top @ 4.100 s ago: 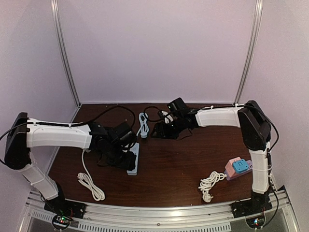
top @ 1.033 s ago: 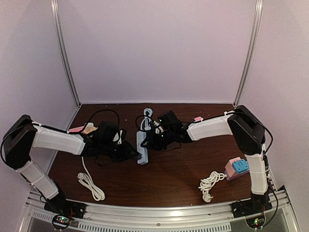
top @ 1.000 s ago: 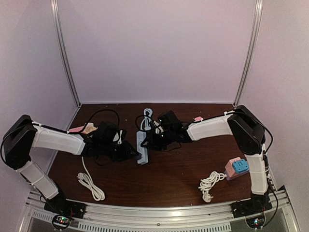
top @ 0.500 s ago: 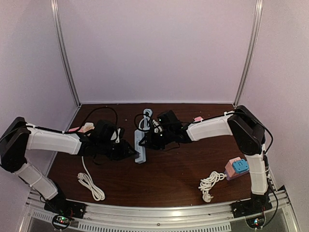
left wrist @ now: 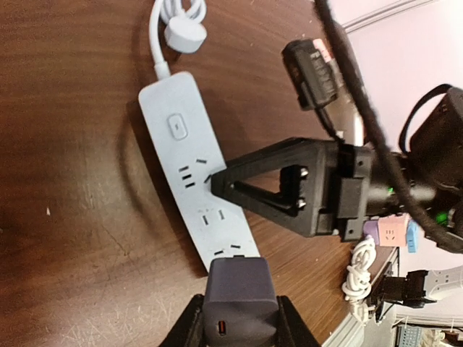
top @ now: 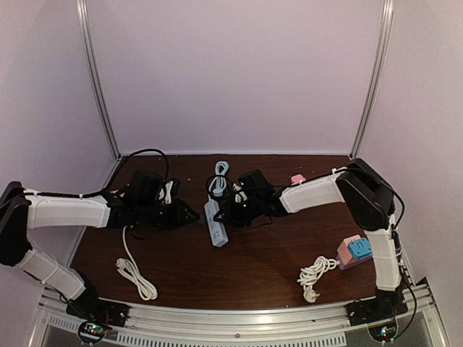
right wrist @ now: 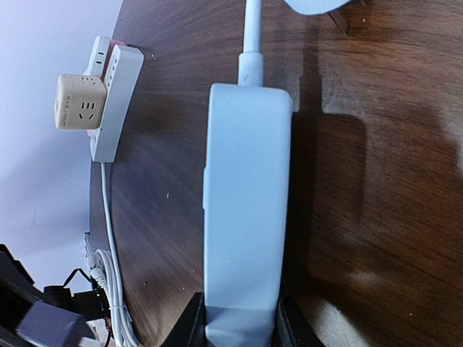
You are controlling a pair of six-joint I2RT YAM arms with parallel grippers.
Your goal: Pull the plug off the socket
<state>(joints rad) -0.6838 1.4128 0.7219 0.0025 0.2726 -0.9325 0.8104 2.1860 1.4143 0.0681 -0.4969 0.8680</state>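
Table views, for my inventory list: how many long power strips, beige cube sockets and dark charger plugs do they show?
Long power strips: 3 (pale blue strip, white strip, purple strip)
Beige cube socket: 1
Dark charger plug: 1
Total: 5

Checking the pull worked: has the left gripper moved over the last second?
Yes. The left gripper, shut on the plug, has drawn left and up, away from the power strip.
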